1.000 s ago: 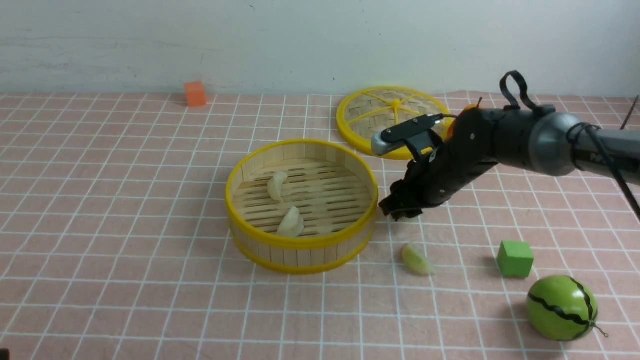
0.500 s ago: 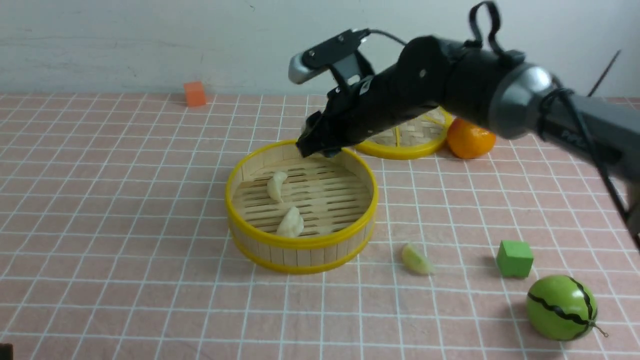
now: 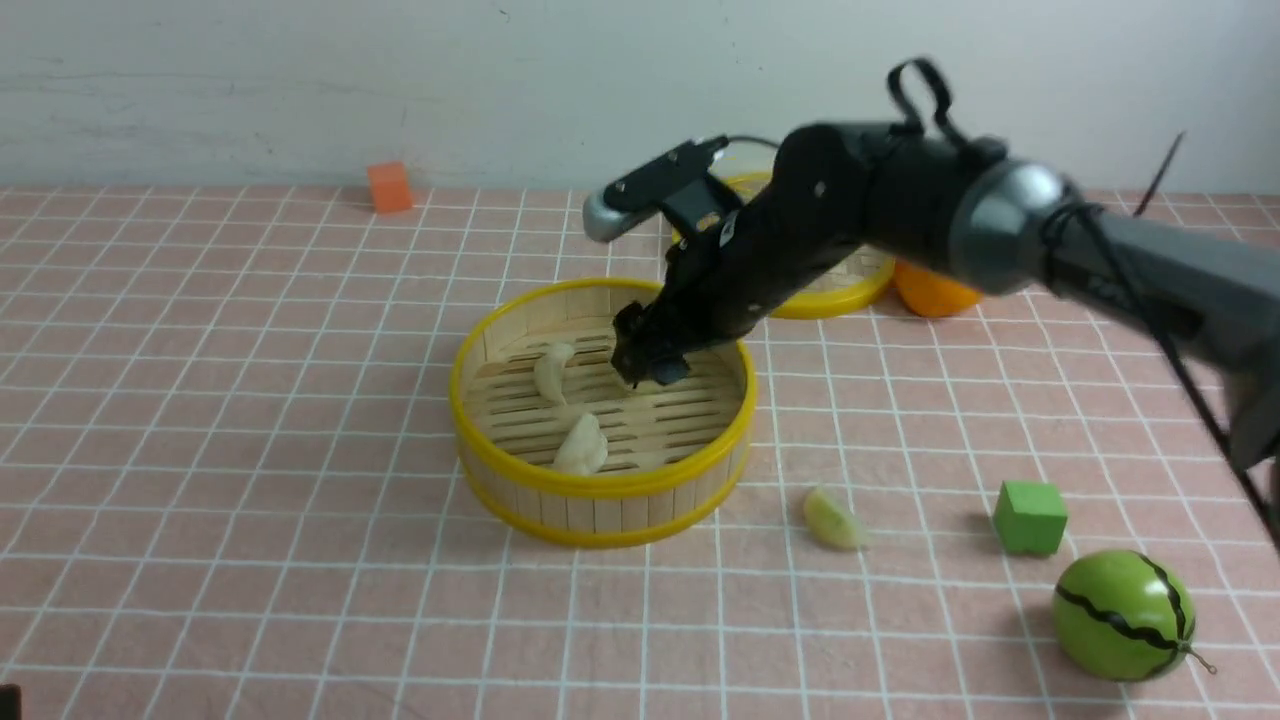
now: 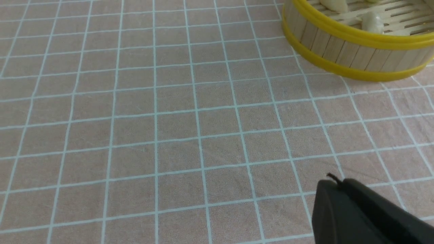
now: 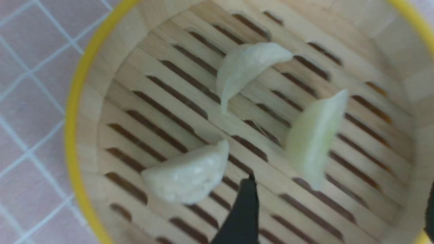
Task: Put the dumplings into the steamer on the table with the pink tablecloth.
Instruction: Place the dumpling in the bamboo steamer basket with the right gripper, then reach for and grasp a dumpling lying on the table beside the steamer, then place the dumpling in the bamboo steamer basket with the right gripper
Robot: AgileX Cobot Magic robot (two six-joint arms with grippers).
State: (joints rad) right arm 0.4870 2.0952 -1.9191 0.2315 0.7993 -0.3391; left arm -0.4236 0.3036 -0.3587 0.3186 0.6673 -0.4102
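The steamer (image 3: pixel 600 490) stands mid-table on the pink tablecloth (image 3: pixel 250 400). Two cream dumplings (image 3: pixel 552 370) (image 3: pixel 583 445) lie on its floor, and show in the right wrist view (image 5: pixel 247 67) (image 5: pixel 190 173). My right gripper (image 3: pixel 645 365) hangs inside the steamer, jaws wide open (image 5: pixel 337 217). A pale green dumpling (image 5: pixel 315 135), blurred, is loose just beyond the fingertips over the slats. Another yellow-green dumpling (image 3: pixel 833 520) lies on the cloth right of the steamer. My left gripper (image 4: pixel 334 184) is shut and empty over bare cloth, apart from the steamer (image 4: pixel 352 51).
The flat woven lid (image 3: pixel 830 290) lies behind the right arm, with an orange (image 3: pixel 930 295) beside it. A green cube (image 3: pixel 1030 517) and a toy watermelon (image 3: pixel 1122 615) sit at front right. An orange cube (image 3: pixel 389 187) is at the back left.
My right arm rose from the cloth right of the steamer, swung left over its rim, then dropped inside. The other dumplings have not moved.
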